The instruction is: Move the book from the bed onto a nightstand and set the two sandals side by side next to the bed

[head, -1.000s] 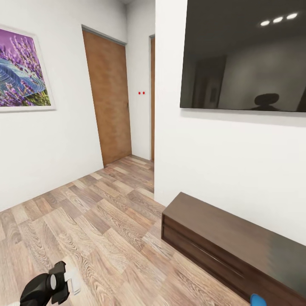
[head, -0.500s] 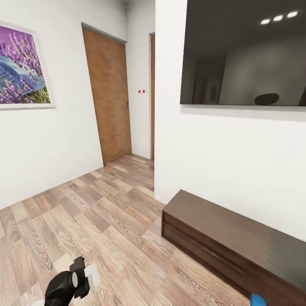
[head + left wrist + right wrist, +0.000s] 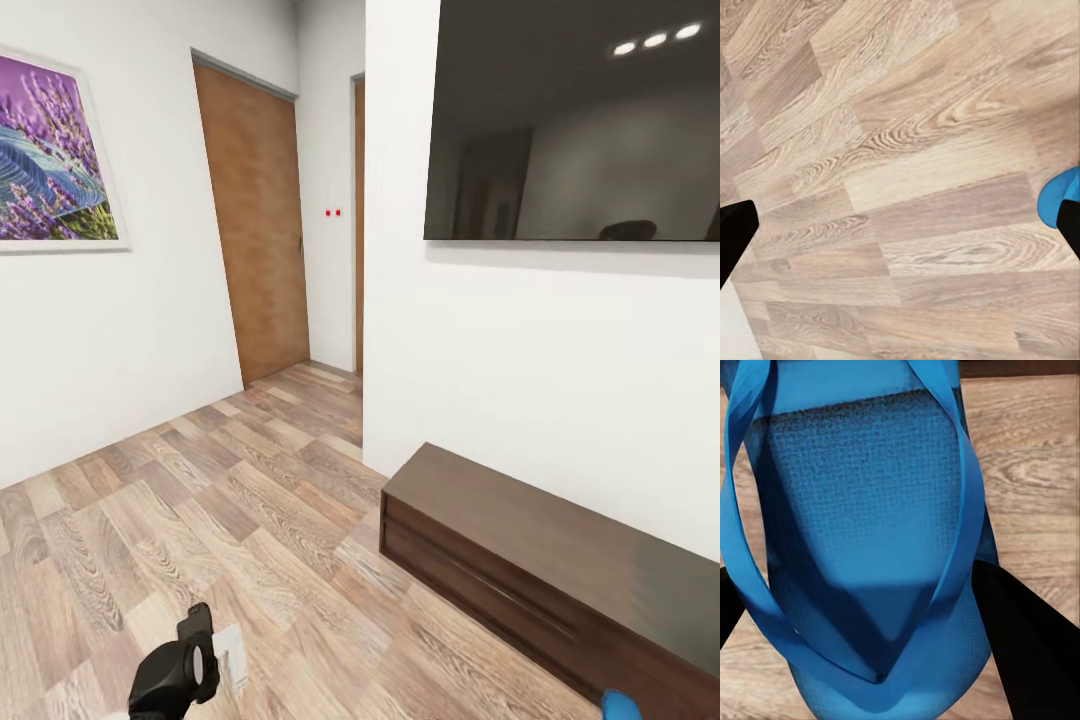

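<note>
Shifted since a second ago: left end effector (image 3: 205, 660) now further right and lower at the head view's bottom edge, over the wood-plank floor (image 3: 250, 500); television reflection sunk slightly as the view sank a little.

Sandal (image 3: 862, 555), bright blue, held between the dark fingers (image 3: 1035, 652) of the right end effector, closed on it from both sides; straps and textured footbed facing the right wrist camera, plank floor behind it. Same sandal seen as a small blue tip (image 3: 620, 706) at the head view's lower right corner, just in front of the long low dark cabinet (image 3: 540, 570). Blue edge of a sandal (image 3: 1059, 196) also at the margin of the left wrist view, beside one dark finger (image 3: 733, 234); cannot tell from that view whether it touches anything.

Left end effector open, fingers wide apart, nothing between them, bare floor (image 3: 900, 187) below.

Surroundings in the head view: long cabinet standing against the white wall (image 3: 520, 350), drawer fronts closed, glossy top bare of items as far as visible. Dark television (image 3: 575, 120) mounted above it. Brown door (image 3: 255, 220) closed at the corridor end, second door edge (image 3: 359, 220) beyond the wall corner, two red dots (image 3: 333, 212) between them. Framed lavender picture (image 3: 50, 155) on the left wall.
</note>
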You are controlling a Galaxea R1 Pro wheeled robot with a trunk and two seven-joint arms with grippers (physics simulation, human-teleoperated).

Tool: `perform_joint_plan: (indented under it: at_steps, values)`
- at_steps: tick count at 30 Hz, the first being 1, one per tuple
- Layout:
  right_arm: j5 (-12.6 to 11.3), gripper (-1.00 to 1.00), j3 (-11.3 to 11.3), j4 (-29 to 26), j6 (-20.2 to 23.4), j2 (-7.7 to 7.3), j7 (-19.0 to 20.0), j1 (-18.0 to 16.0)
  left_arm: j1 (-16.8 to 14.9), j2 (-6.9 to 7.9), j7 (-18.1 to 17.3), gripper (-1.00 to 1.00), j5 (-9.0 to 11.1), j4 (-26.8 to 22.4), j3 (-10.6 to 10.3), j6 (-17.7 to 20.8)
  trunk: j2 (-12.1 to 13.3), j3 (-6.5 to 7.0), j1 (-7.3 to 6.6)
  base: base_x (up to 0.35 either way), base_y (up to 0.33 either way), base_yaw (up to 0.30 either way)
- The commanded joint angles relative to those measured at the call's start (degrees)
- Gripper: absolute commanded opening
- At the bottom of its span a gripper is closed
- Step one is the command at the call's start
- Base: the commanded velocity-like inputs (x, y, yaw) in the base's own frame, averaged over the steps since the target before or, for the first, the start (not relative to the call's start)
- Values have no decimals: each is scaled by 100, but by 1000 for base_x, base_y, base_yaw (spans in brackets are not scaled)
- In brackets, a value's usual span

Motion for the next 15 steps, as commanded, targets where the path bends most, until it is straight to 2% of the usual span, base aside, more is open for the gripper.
perform_joint_plan:
  at_steps: [1, 10, 15]
  values:
    - [-41, -100, -5, 26, -21, 1, 51, -11, -31, -27, -36, 100, -69, -41, -50, 37, -3, -6, -1, 0, 0, 0]
    - [-45, -100, -7, 21, 6, 4, 51, -12, 129, -311, -48, 100, -35, -222, -341, 55, -3, -6, -1, 0, 0, 0]
    - [-45, -100, -7, 21, 7, 4, 53, -12, 136, -318, -42, 100, -34, -217, -501, 65, -3, -6, -1, 0, 0, 0]
